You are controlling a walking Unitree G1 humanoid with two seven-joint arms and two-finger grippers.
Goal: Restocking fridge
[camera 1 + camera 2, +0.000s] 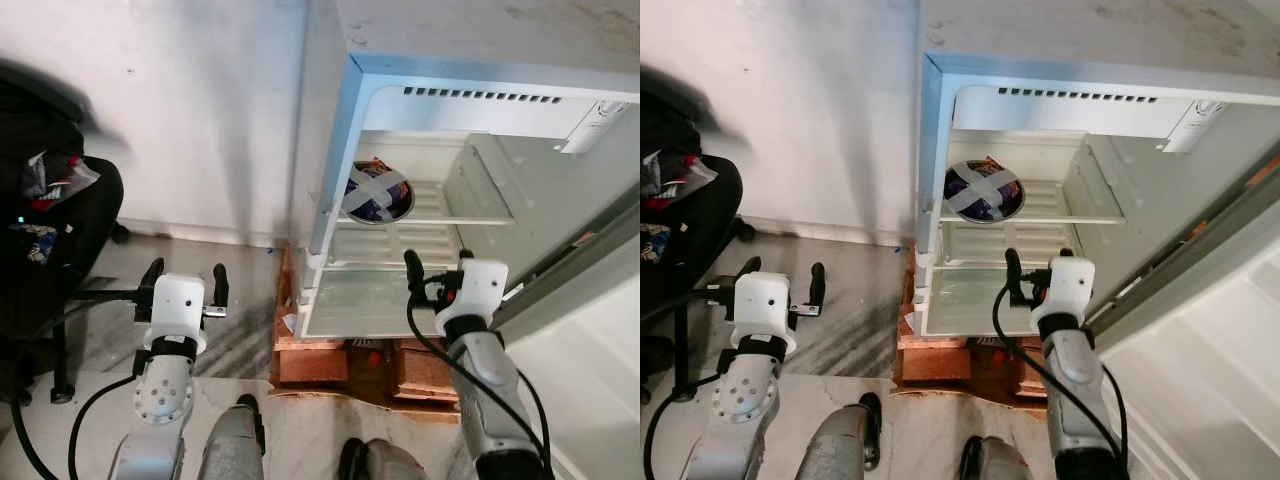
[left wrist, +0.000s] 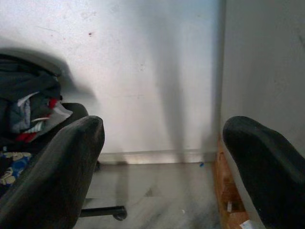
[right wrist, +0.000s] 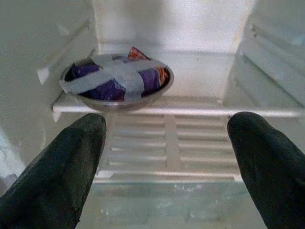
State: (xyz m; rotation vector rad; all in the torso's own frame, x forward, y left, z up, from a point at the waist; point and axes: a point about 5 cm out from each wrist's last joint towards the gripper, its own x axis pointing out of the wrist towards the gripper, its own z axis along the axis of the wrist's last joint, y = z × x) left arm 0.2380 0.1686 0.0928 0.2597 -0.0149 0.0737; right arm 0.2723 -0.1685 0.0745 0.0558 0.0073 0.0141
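The small white fridge (image 1: 470, 110) stands open in front of me. A steel bowl (image 1: 378, 193) crossed with grey tape and holding purple packets sits at the left of the upper shelf (image 3: 200, 110). My right gripper (image 1: 438, 262) is open and empty, just in front of the lower shelf, with the bowl (image 3: 116, 82) ahead and above it. My left gripper (image 1: 185, 277) is open and empty, held out to the left of the fridge toward the white wall (image 2: 143, 71).
The fridge rests on bricks and a wooden board (image 1: 312, 358). Its open door (image 1: 590, 290) stands at the right. A black office chair (image 1: 50, 230) piled with clothes is at the left. Marble floor (image 1: 230, 330) lies between chair and fridge.
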